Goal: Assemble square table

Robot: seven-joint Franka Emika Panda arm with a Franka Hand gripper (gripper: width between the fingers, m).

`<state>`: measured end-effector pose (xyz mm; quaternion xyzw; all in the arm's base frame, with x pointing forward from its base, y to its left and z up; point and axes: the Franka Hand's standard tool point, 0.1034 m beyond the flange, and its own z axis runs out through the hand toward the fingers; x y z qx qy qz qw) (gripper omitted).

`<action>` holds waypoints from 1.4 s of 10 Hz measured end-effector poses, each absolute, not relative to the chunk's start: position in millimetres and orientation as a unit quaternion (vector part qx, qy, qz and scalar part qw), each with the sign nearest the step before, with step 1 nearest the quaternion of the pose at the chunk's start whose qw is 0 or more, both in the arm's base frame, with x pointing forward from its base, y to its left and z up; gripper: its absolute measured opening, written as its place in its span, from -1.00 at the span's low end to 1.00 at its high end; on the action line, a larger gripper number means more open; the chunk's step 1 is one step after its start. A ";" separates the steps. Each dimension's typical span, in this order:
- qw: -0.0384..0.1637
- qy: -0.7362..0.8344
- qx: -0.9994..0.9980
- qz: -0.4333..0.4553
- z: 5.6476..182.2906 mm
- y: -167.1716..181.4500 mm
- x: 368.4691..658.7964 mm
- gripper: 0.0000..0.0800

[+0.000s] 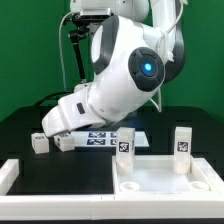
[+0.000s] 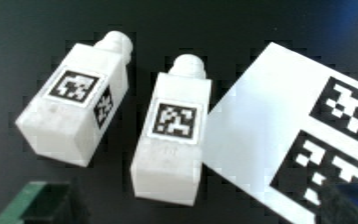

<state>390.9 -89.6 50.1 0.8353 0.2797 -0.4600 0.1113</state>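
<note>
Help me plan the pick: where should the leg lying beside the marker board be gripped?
Probably from straight above: pinch the leg mid-body across its long flat sides, not the narrow peg end. It lies flat, tag up, with gaps toward the other leg and the marker board.

The white square panel (image 1: 158, 176) lies recessed side up on the black surface (image 1: 65, 172), a first leg (image 1: 125, 143) and second leg (image 1: 182, 140) upright at its far corners, while a third leg (image 2: 78, 95) and fourth leg (image 2: 172, 128) lie flat side by side.
</note>
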 end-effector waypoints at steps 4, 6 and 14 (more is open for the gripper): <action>0.108 0.270 0.836 -0.466 50.3 -97.8 384.4 0.62; 0.080 0.236 0.845 -0.474 52.6 -119.4 354.5 0.62; 0.070 0.233 0.862 -0.446 40.4 -128.3 349.6 0.62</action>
